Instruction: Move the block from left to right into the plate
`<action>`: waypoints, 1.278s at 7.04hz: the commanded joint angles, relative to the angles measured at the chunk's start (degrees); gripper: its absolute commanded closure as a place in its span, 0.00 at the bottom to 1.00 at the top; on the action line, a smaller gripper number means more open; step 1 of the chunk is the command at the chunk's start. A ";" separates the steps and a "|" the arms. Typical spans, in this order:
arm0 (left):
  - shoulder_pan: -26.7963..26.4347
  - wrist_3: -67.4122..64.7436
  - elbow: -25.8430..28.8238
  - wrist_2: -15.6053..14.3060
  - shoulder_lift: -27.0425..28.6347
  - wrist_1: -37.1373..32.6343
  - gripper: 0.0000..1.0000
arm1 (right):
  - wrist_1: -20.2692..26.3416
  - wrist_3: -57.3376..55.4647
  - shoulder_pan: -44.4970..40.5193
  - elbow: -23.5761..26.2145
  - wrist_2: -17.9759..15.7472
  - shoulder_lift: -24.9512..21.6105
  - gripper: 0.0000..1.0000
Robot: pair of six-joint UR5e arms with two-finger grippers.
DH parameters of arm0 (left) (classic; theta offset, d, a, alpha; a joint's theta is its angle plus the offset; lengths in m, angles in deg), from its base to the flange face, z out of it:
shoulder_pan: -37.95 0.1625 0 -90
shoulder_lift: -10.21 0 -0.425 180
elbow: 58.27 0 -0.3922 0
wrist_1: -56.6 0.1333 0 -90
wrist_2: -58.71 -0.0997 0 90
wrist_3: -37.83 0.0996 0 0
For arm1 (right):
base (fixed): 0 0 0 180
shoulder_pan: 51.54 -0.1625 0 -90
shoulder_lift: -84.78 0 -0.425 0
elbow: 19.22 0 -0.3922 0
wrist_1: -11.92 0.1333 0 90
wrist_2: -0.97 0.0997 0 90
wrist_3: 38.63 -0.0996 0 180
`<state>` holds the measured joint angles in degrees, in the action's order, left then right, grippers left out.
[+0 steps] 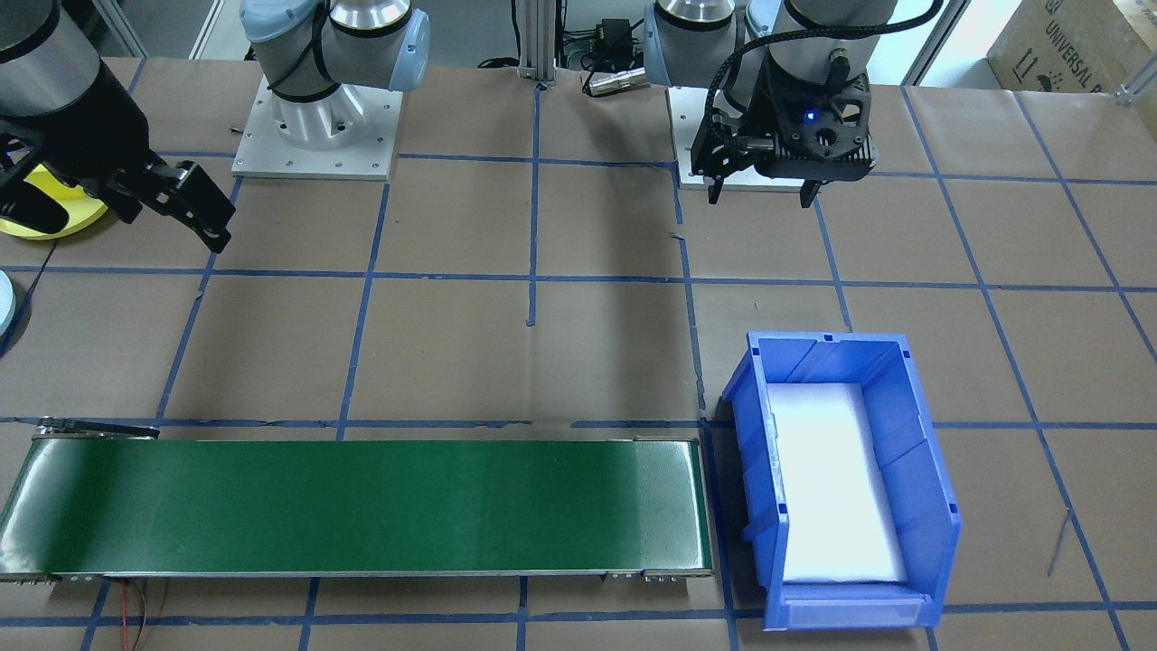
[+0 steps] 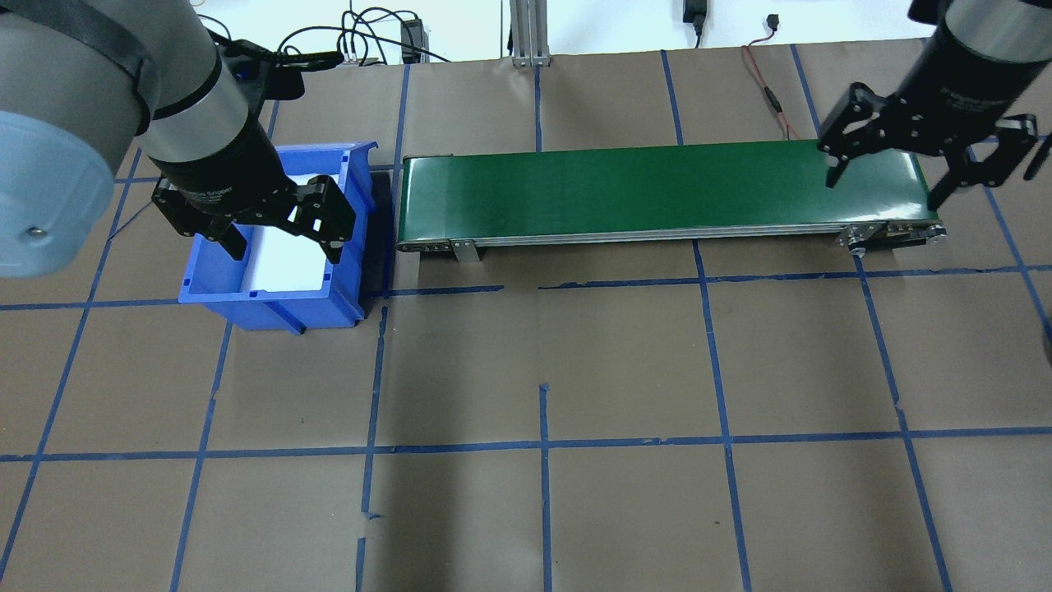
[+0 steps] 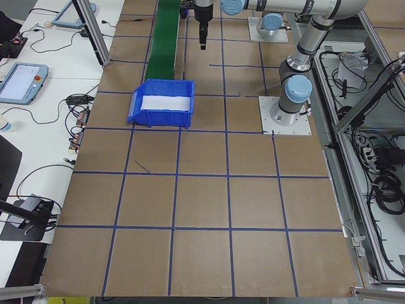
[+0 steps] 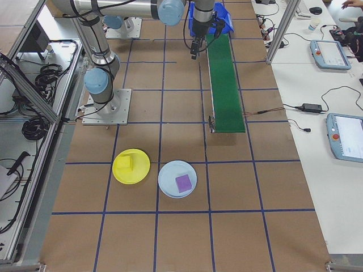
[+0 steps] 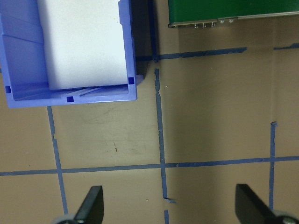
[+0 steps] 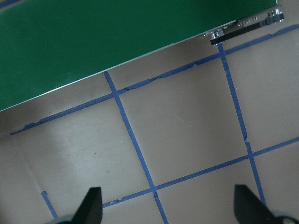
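At the table's left end, the blue bin (image 2: 271, 247) shows only its white foam liner (image 2: 288, 255); no block lies in it that I can make out. The left gripper (image 2: 275, 226) hangs above bare table beside the bin with its fingers spread wide and nothing between them. The green conveyor belt (image 2: 657, 189), running along the far edge from the bin toward the right, is bare from end to end. Over bare table beside it the right gripper (image 2: 929, 160) hovers, also splayed wide and empty.

Past the belt, near the table's right end, the yellow plate (image 4: 131, 166) carries a yellow block (image 4: 125, 164) (a close colour match, so easy to miss), resting inside the rim. Just beside it a pale blue plate (image 4: 177, 178) holds a purple block (image 4: 183, 183).

With both blocks in plates and nothing left in the bin or on the belt, the transfer looks finished; what remains, I judge, is at most parking the arms.
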<state>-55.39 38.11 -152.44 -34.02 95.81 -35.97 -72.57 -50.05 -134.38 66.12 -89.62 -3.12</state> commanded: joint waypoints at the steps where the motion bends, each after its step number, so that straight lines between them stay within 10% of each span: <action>1: 0.00 0.07 0.04 0.01 0.00 0.10 0.00 | -1.28 -0.45 -4.34 -2.18 -2.40 1.50 0.00; 9: 0.00 0.16 0.04 -0.08 0.00 0.02 0.00 | -9.82 3.16 -8.39 1.86 -0.82 1.51 0.00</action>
<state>-55.39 38.27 -152.40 -34.07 95.82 -35.94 -81.95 -48.37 -142.83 67.96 -90.81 -1.43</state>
